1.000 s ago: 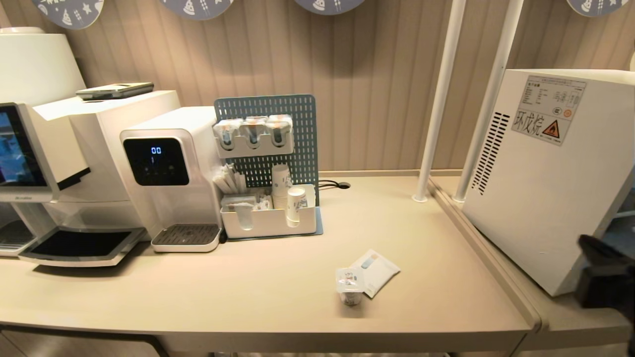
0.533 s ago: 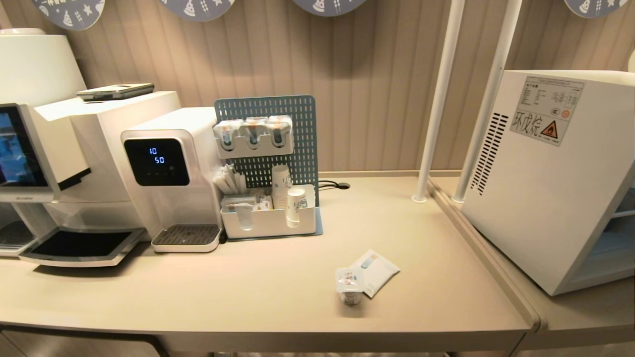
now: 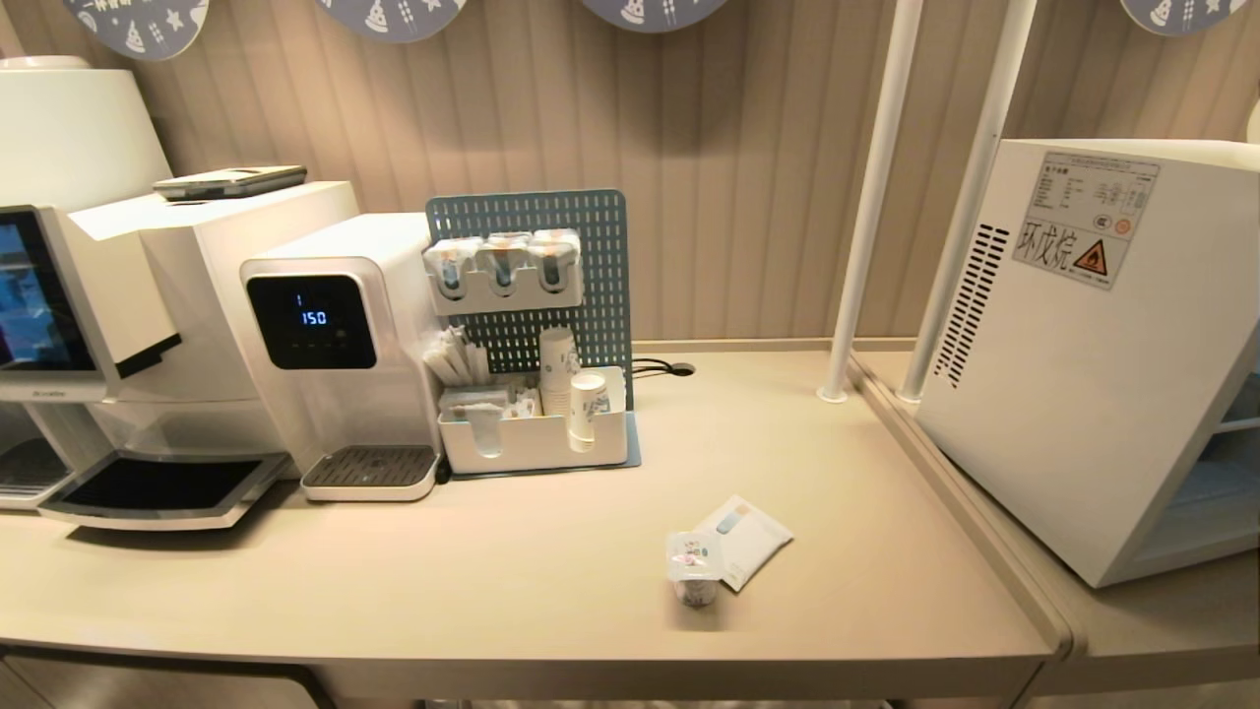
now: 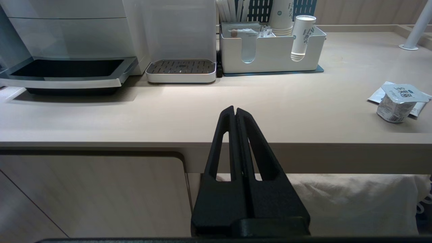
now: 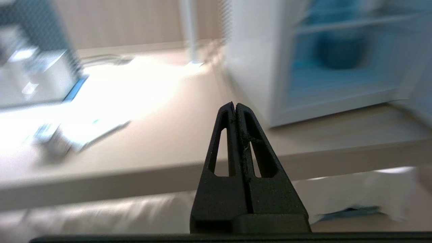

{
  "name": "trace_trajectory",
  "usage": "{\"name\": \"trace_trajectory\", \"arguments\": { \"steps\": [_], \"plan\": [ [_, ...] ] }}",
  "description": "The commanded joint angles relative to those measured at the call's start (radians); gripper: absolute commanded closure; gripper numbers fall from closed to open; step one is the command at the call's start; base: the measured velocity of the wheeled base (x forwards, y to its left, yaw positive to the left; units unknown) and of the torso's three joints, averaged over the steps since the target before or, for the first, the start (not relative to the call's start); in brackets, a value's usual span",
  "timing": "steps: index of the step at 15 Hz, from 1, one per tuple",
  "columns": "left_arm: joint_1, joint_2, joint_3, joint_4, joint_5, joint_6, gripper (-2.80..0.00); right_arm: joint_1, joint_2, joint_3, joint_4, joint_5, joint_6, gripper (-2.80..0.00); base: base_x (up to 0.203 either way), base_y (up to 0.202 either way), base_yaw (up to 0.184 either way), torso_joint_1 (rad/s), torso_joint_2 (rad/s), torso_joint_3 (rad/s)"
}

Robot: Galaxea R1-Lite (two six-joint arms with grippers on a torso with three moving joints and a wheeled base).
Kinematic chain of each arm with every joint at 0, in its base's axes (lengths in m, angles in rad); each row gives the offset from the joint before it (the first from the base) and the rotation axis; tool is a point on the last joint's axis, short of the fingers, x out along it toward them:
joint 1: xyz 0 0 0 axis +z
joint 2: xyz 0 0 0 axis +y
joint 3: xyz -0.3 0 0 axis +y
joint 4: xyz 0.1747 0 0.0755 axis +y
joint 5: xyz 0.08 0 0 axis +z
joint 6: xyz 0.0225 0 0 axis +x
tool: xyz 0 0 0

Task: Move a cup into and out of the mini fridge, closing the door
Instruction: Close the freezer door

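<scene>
Counter: long beige top; all the machines stand along it, from 9 o'clock round to a white mini-fridge at 3 o'clock.
Coffee machine: white, at 9 o'clock, with a screen at the far edge of the view.
Flat device: dark, lies on top of the coffee machine.
Water dispenser: white, just beside the coffee machine, its dark display is lit.
Pegboard: blue-grey, upright, at 12 o'clock.
Organizer tray: white, at the foot of the pegboard, holds paper cups and sachets.
Flat packet: white, at 5 o'clock from the tray, near the front edge.
Poles: two, white, at 2 o'clock.
</scene>
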Motion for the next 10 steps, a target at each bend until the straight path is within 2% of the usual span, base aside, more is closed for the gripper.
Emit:
{"name": "trace_trajectory", "arguments": {
  "steps": [1, 3, 10],
  "plan": [
    [0.001, 0.000, 0.002, 0.000, 0.000, 0.000, 0.00, -0.001, -0.007, 0.105, -0.028, 0.080, 0.000, 0.00, 0.000, 0.000, 0.000, 0.000, 0.00, 0.000],
    [0.001, 0.000, 0.002, 0.000, 0.000, 0.001, 0.00, -0.002, -0.005, 0.078, 0.004, 0.111, 0.000, 0.00, 0.000, 0.000, 0.000, 0.000, 0.00, 0.000],
    [0.001, 0.000, 0.002, 0.000, 0.001, 0.001, 0.00, -0.002, -0.004, 0.074, 0.010, 0.113, 0.002, 0.00, 0.000, 0.000, 0.000, 0.000, 0.00, 0.000]
  ]
}}
